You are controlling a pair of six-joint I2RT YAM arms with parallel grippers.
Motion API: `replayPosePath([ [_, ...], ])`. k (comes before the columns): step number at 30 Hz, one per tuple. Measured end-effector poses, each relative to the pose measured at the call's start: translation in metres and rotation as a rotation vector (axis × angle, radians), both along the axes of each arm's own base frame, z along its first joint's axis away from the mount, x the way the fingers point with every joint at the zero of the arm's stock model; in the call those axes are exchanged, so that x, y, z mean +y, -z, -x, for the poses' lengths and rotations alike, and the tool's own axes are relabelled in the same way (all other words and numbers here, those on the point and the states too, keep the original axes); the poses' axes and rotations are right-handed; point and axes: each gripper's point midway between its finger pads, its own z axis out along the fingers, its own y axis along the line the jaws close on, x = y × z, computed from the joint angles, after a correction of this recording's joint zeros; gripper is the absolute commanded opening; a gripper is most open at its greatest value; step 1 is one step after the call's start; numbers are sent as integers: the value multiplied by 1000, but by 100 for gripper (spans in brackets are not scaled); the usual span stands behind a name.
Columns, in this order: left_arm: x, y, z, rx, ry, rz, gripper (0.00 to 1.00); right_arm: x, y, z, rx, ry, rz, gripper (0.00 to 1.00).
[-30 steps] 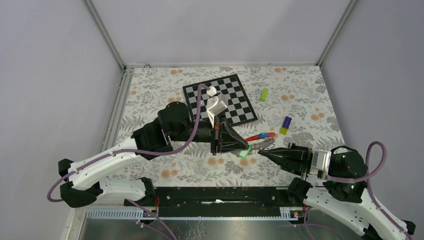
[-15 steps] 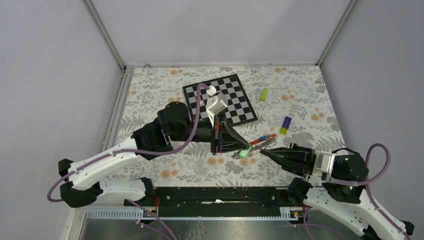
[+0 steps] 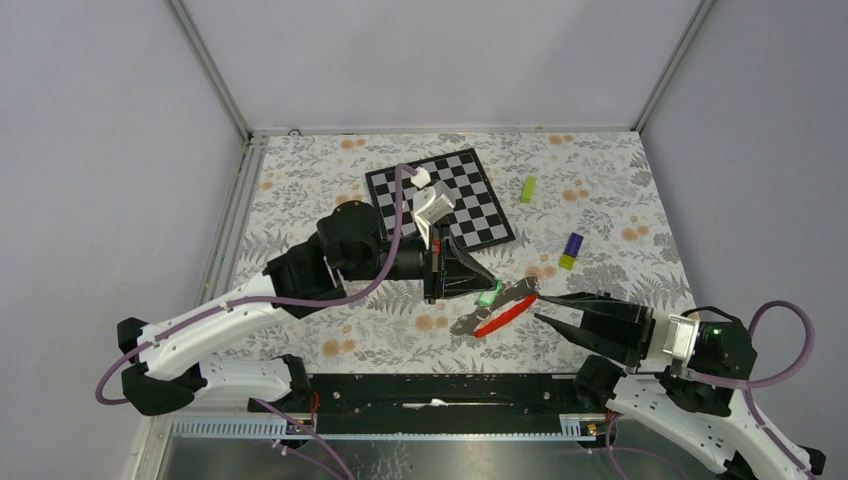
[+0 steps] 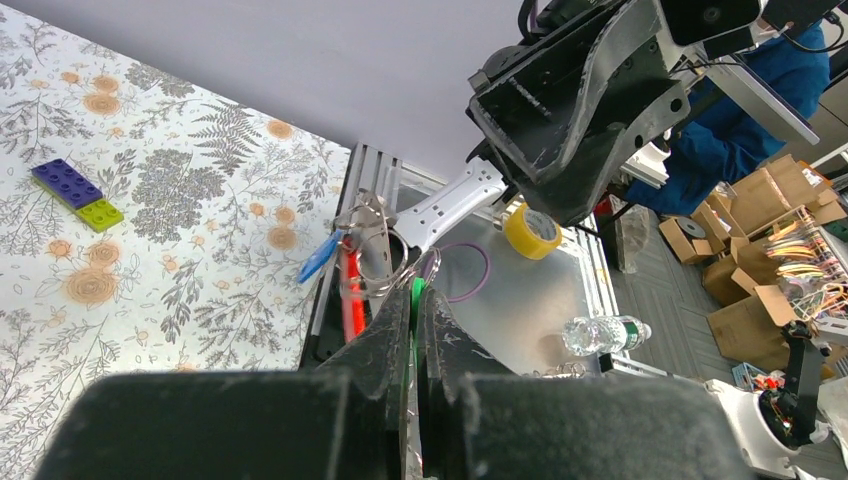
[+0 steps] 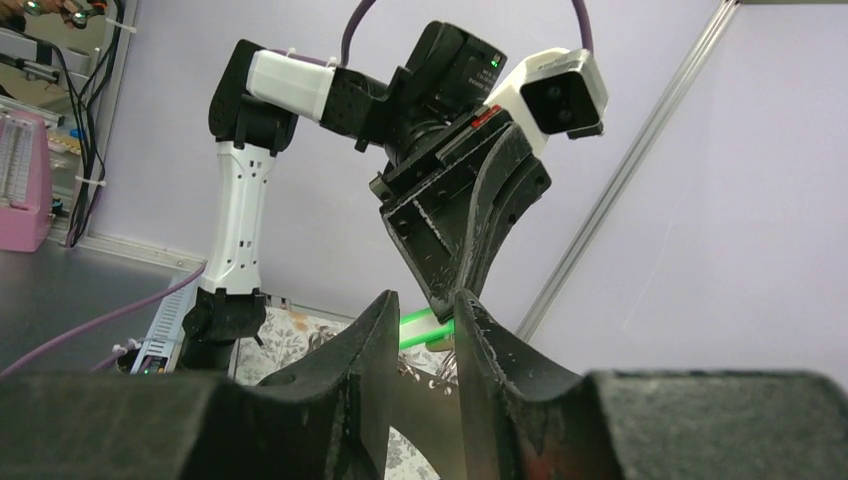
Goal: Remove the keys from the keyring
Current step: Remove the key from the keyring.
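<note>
The green key [image 3: 490, 296] is held by its coloured head between the fingers of the left gripper [image 3: 484, 287], which is closed tightly on it. Only a thin green edge of the key is seen between the black fingers in the left wrist view.

From this key the rest of the bunch is spread out in front of the fingertips. The keyring [image 4: 372, 228] is seen as a thin silvery wire ring with some small silvery pieces on it. Just beside it a blue key [image 4: 321, 259] is hanging with its head down and to the left. A narrow red strap [image 3: 503, 316] is attached to the same bunch. In the top view it is stretched slantwise, from near the tips of the right gripper [image 3: 538, 308] down to the left. More silvery pieces are seen at both of its ends. The bunch is held up well above the table [image 3: 300, 200].

The right gripper is pointed at the bunch from the right, and its fingers [image 5: 375, 350] are parted by a narrow gap. Nothing is seen between them, and the strap is just beside their tips.

A chessboard [image 3: 450, 195] is placed behind the left gripper. A lime block [image 3: 528, 189] and a purple-and-yellow block [image 3: 571, 250] are lying well apart from the bunch.
</note>
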Motion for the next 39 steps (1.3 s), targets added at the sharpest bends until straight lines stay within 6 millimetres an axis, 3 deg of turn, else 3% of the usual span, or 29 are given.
replayPosePath([
  [11, -3, 4, -3, 0, -8, -10, 0, 1, 1, -4, 54, 14, 48, 26],
  [18, -3, 4, -4, 1, -11, -11, 0, 16, 24, -24, 154, 54, 135, 28],
  [39, -3, 4, -4, 1, -14, -11, 0, 19, 46, -43, 201, 129, 169, 30],
])
